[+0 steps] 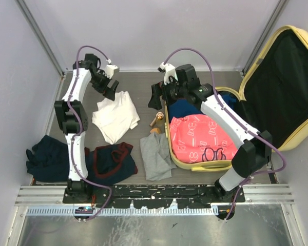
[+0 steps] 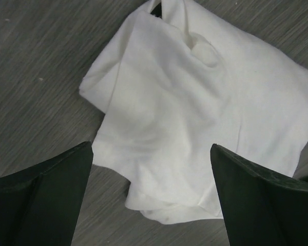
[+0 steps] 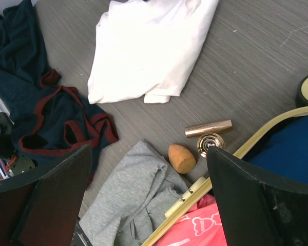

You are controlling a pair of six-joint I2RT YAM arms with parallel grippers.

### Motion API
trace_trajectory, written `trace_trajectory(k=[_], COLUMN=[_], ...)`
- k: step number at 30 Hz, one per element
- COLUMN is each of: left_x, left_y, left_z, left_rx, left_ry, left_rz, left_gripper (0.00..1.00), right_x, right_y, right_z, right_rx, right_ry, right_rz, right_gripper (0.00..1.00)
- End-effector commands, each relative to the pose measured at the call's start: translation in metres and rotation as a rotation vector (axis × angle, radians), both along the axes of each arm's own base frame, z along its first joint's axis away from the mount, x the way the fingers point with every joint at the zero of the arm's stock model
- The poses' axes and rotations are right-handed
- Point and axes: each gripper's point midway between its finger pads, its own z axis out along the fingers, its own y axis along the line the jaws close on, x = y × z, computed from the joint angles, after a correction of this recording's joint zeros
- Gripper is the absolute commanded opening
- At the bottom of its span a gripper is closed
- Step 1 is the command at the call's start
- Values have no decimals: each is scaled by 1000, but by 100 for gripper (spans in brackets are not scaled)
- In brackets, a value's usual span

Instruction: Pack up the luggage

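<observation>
Top view has the luggage (image 1: 287,82) lying open on the right side of the table, lid swung out to the right, with a pink patterned bag (image 1: 200,138) and something blue (image 1: 187,108) inside. The left gripper (image 1: 109,88) hovers over the white shirt (image 1: 115,115), jaws spread wide, holding nothing (its wrist view is basically all shirt). The right gripper (image 1: 158,100) is at the luggage's far-left corner, also wide open and empty. Its wrist view catches the small stuff: a tan sponge (image 3: 181,158), a gold tube (image 3: 208,128) and a round gold cap (image 3: 209,142) just beside the rim.

Left arm (image 1: 72,95), right arm (image 1: 227,121) extended; jaws wide apart.
</observation>
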Motion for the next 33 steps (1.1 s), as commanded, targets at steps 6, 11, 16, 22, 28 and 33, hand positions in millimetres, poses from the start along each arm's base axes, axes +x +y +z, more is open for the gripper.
trace_trajectory(k=[6,11,16,22,28,33], left_x=[17,21,-18,-80,-114,-110], left_y=[-16,31,85,139,156,175], left_z=[-40,-65,-78,-88,-53,-26], left_rx=[119,229,160,144,-141,-183], left_ry=[-11,37,180,268,296,241], left_rz=[-57,94,328,571,796,771], left_gripper=[99,71,57,49,76,87], right_x=[-12,-22,-20,-1,-2,-2], right_y=[18,35,60,92,145,186], right_z=[12,10,3,-13,-38,-67], right_rx=[51,61,60,71,105,87], right_ry=[-40,-33,-14,64,182,245], right_rz=[41,70,88,-1,-21,-104], right_gripper=[97,96,96,95,97,100])
